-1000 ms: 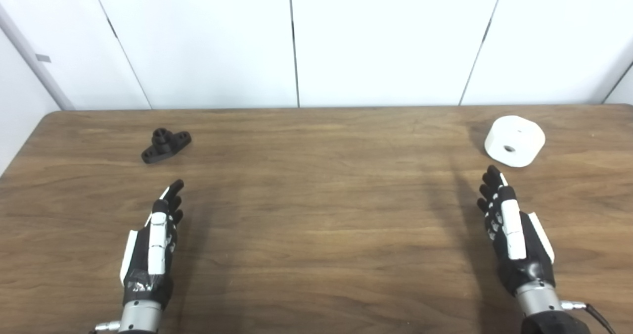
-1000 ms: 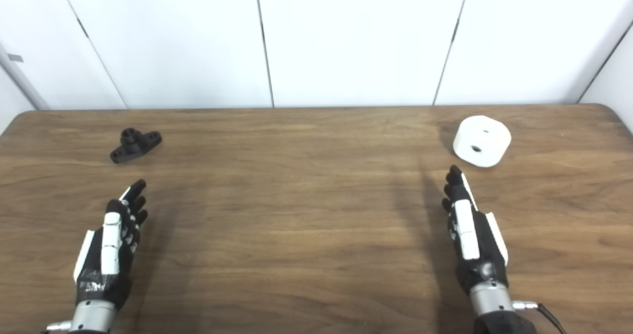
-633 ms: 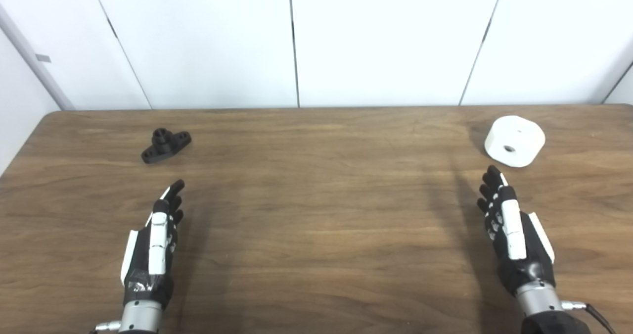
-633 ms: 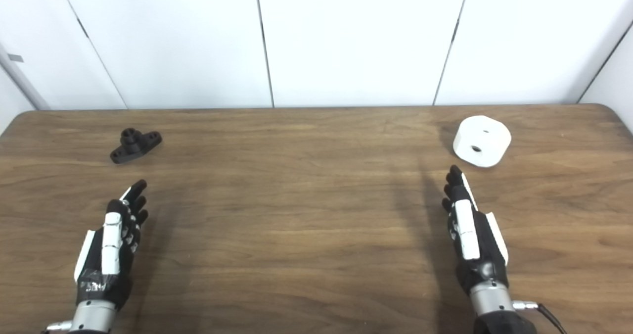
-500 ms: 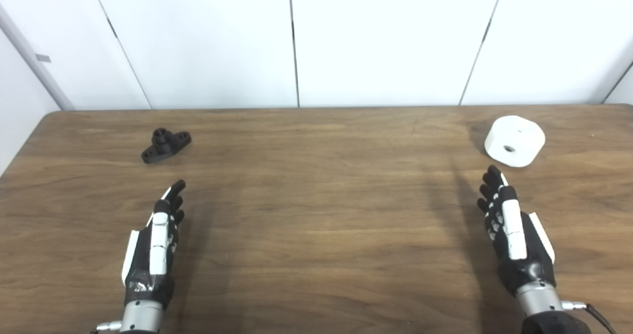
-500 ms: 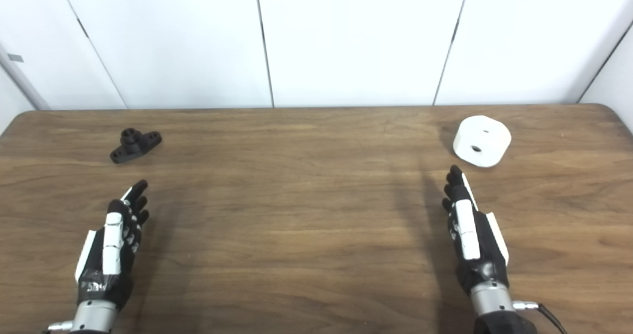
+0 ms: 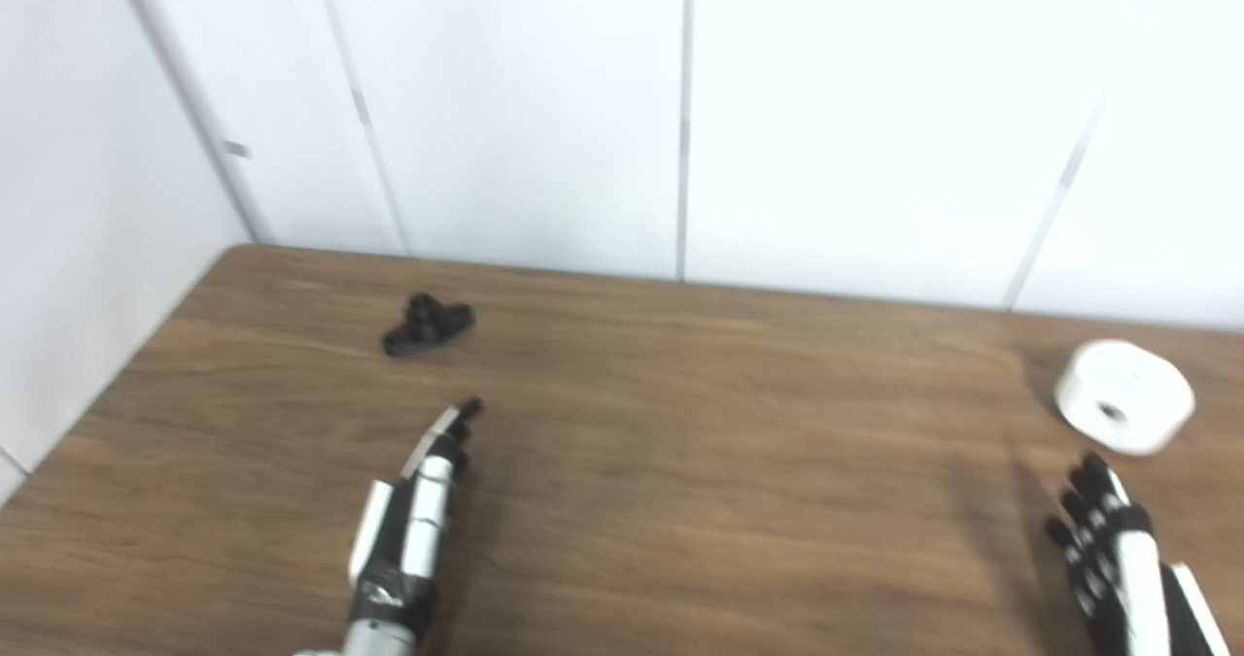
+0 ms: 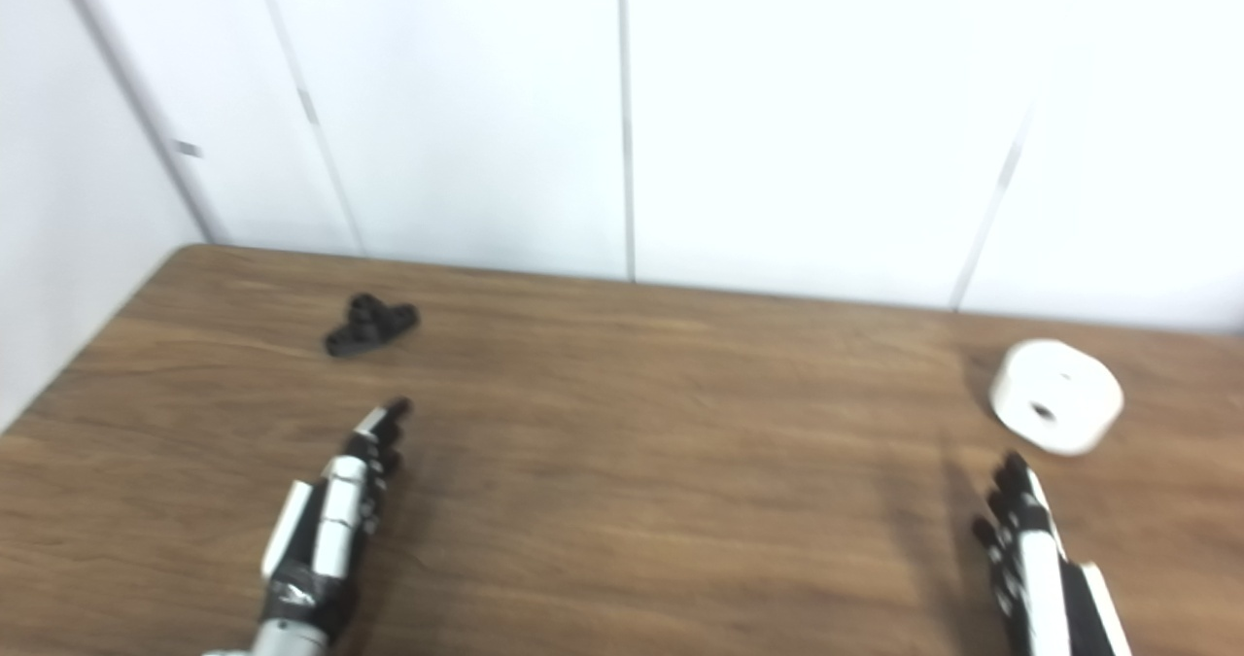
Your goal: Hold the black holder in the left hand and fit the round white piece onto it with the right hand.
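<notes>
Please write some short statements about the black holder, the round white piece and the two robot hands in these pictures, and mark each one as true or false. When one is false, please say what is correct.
1. The black holder lies on the table, beyond the left robot hand. True.
2. The left robot hand already holds the black holder. False: the hand is open and apart from it, with bare table between them.
3. The round white piece sits near the right side of the table. True.
4. The round white piece is fitted on the black holder. False: they lie far apart, on opposite sides of the table.
5. The right robot hand is shut on the white piece. False: it is open, nearer the camera than the piece, and not touching it.
</notes>
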Motion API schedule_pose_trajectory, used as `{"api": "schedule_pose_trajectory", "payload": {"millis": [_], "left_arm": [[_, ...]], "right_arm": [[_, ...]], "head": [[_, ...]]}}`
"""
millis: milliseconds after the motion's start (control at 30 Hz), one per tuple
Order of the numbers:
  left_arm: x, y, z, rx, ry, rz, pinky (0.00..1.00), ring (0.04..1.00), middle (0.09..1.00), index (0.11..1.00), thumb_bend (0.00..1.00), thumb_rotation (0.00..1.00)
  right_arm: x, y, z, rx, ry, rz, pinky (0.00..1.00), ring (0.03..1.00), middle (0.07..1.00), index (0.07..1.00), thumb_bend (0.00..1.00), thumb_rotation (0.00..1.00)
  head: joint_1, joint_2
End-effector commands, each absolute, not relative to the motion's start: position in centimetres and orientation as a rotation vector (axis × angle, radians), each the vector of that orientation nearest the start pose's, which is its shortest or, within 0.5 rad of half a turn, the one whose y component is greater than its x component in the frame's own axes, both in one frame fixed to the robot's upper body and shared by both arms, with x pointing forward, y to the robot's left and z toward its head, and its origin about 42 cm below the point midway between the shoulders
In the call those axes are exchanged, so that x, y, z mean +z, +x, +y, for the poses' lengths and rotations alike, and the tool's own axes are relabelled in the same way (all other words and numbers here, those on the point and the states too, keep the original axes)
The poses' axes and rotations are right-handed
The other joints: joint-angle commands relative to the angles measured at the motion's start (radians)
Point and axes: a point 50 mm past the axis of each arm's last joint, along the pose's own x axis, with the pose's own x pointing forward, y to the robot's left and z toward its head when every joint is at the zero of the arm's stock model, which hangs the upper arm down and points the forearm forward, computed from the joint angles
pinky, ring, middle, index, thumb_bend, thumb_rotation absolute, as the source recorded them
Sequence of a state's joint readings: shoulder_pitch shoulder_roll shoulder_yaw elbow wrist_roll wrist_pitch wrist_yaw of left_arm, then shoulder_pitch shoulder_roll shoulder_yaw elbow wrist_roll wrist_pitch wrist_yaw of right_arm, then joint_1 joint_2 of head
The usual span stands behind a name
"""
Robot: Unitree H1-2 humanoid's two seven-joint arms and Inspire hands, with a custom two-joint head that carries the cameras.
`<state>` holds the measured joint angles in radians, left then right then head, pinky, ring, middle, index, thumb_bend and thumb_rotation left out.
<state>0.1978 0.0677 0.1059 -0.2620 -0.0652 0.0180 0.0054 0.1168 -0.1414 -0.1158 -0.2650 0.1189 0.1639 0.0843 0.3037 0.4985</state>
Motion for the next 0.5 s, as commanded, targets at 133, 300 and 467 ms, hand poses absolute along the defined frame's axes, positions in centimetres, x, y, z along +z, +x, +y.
{"api": "schedule_pose_trajectory", "payload": {"millis": [133, 300, 467], "left_arm": [[12.25, 21.33, 25.98, 0.135, 0.037, -0.101, 1.0, 1.0, 1.0, 0.949, 0.38, 1.0], [12.11, 21.33, 25.75, 0.132, 0.05, -0.1, 1.0, 1.0, 1.0, 0.952, 0.36, 0.97], [12.39, 21.11, 25.66, 0.144, 0.055, -0.081, 1.0, 1.0, 1.0, 0.938, 0.42, 0.89]], "right_arm": [[14.2, 24.59, -29.07, -0.006, -0.048, -0.047, 1.0, 1.0, 1.0, 1.0, 0.61, 1.0], [14.21, 24.55, -29.11, 0.002, -0.055, -0.055, 1.0, 1.0, 1.0, 1.0, 0.61, 1.0], [14.34, 24.39, -29.1, 0.008, -0.053, -0.054, 1.0, 1.0, 1.0, 1.0, 0.63, 1.0]], "head": [[0.019, -0.003], [0.024, -0.009], [0.008, 0.018]]}}
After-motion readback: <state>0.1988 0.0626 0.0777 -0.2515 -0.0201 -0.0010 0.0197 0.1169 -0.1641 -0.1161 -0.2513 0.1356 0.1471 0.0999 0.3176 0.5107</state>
